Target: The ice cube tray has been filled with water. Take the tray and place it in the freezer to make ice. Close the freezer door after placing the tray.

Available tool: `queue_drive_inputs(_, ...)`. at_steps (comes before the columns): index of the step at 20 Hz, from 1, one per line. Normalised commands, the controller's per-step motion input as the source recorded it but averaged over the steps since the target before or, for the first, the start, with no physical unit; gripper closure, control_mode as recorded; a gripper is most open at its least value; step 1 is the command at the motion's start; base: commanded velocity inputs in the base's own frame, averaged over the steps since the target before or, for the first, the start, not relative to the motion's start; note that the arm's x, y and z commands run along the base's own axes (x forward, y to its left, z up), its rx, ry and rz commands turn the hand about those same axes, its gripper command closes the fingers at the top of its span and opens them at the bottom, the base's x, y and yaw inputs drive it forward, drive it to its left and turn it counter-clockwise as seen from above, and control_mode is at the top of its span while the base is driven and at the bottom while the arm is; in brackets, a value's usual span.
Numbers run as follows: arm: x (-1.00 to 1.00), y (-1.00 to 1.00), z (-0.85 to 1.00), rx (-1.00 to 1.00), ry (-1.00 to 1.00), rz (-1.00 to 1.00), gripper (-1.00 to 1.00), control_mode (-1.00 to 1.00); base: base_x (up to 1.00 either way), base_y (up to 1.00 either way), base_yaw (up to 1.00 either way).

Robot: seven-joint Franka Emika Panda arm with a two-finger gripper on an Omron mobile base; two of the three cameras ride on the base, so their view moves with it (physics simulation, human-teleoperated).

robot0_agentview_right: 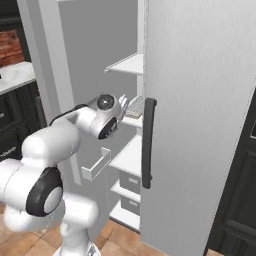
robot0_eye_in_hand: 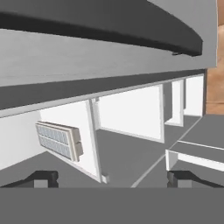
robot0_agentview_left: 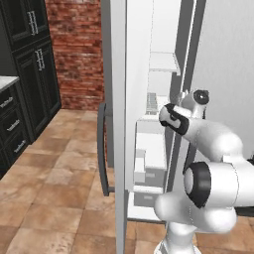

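Hand view: the ice cube tray (robot0_eye_in_hand: 58, 140) is seen to the left of the gripper (robot0_eye_in_hand: 112, 178) and beyond it, lying on a white shelf (robot0_eye_in_hand: 17, 140) of the freezer (robot0_eye_in_hand: 127, 118); because this view is rolled, the shelf appears as an upright wall and the tray as if stuck to it. The two dark fingertips (robot0_eye_in_hand: 41, 178) are set wide apart, with nothing between them, and the tray is touched by neither. Ahead of the gripper and to its right, white partitions and the grey interior of the compartment are seen.

From the left base view, the freezer door (robot0_agentview_left: 117, 124) is shown swung open, edge-on, with its dark bar handle (robot0_agentview_left: 102, 149) on the outer face. The tray (robot0_agentview_left: 152, 102) is seen on a middle shelf, just left of the hand and apart from it. Grey drawers (robot0_agentview_left: 149, 174) are stacked below.

From the right base view, the tray (robot0_agentview_right: 134, 106) is found just right of the wrist, on the shelf edge (robot0_agentview_right: 131, 121) behind the closed fridge door (robot0_agentview_right: 200, 125). The water in the cells cannot be made out.
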Motion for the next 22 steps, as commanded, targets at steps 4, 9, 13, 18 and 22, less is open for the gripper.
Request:
queue_drive_inputs(4, -1.00, -0.01, 0.49, 0.00, 0.00, 0.03, -1.00, -1.00, 0.00, 0.00, 0.00)
queue_drive_inputs(9, -0.97, 0.00, 0.10, 0.00, 0.00, 0.03, -1.00, -1.00, 0.00, 0.00, 0.00)
queue_drive_inputs(13, -0.85, -0.01, 0.17, 0.00, 0.00, 0.00, -1.00, -1.00, 0.00, 0.00, 0.00)
queue_drive_inputs(18, -0.64, -0.08, 0.02, 0.00, -0.05, 0.01, -1.00, -1.00, 0.00, 0.00, 0.00)
queue_drive_inputs(22, -0.23, -0.01, 0.12, 0.00, 0.00, 0.00, -1.00, -1.00, 0.00, 0.00, 0.00)
